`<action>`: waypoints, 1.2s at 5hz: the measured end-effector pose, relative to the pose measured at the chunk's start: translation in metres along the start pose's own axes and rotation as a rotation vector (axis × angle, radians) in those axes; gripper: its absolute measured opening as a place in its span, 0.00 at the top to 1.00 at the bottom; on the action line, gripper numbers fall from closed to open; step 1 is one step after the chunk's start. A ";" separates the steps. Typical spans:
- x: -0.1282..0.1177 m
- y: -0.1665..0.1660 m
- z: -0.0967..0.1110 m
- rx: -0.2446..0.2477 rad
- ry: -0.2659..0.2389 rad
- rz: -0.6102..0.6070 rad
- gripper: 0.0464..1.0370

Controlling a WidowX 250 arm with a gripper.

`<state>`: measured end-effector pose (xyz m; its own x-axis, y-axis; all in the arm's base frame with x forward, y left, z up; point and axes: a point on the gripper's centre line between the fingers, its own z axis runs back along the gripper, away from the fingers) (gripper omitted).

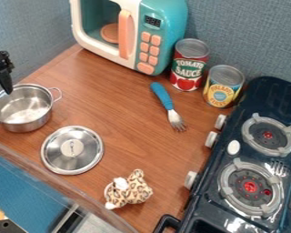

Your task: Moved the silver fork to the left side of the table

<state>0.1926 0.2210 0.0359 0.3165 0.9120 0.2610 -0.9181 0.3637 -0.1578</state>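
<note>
Pincer [7, 89]: located at the left edge of the frame, angled downward, its lower end overlapping the upper left rim of the metal pot [24, 116] in this view. Contact with the pot cannot be determined. How far open the pincer is, and whether it has hold of anything, cannot be told.

Fork [167, 104]: lying on the worktop [127, 136], slightly right of the centre of the frame. Blue handle toward the top, silver tines toward the lower right. It is well apart from the pincer.

Pot: upright at the left of the frame, with a loop handle at its upper right. The round metal lid [72, 150] lies just below and to the right of it, knob up.

Spotted plush toy [137, 190]: lower centre of the frame, with white parts.

Toy microwave [160, 27]: top of the frame, teal and white, with orange handle and buttons; an orange disc [109, 32] is inside.

Cans: a red and green can [187, 70] and a yellow can [222, 91] stand upright beside each other, right of the microwave.

Toy stove [224, 159]: dark, along the right side, with two grey-ringed burners and light knobs facing the worktop.
</note>
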 end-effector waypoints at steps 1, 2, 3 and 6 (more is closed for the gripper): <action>-0.004 0.001 -0.004 0.002 0.020 0.003 0.04; -0.018 -0.016 -0.003 -0.049 0.065 -0.056 0.04; -0.028 -0.038 0.004 -0.113 0.089 -0.110 0.04; -0.079 -0.186 0.014 -0.252 0.202 -0.332 0.04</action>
<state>0.3355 0.0784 0.0577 0.6470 0.7477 0.1498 -0.6801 0.6546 -0.3300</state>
